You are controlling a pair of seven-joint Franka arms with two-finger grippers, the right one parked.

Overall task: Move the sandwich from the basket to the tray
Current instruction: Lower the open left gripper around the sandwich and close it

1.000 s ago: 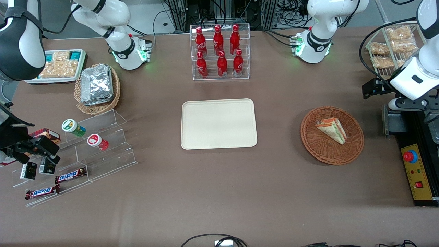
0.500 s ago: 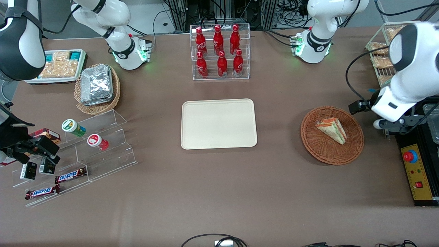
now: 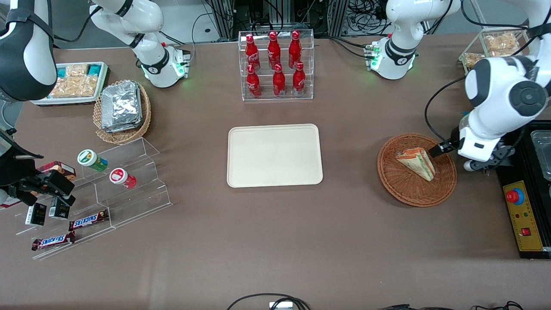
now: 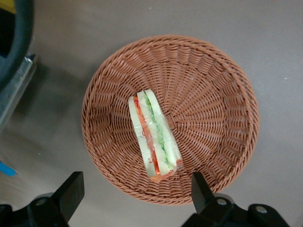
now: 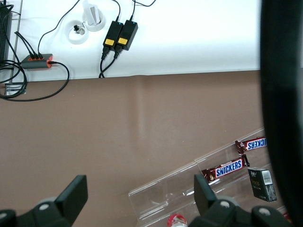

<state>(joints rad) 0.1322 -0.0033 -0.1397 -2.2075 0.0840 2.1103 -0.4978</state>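
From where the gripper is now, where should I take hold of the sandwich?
Grip the sandwich across its two bread faces, mid-length, coming straight down. It lies on edge in the basket, filling up, nothing crowding it. The gripper, open, hangs above the basket rim.

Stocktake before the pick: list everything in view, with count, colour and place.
Wrapped wedge sandwich: 1, pale with red-green filling, in the basket.
Round wicker basket: 1, reddish-brown, toward the working arm's end.
Rectangular tray: 1, cream, mid-table.
Cola bottles: 6, red, in a clear rack farther from the camera than the tray.
Foil packets: stack, silver, in a tan basket toward the parked arm's end.
Snickers bars: 2, brown, on clear steps.
Left gripper: 1, black, open, above the basket's edge.
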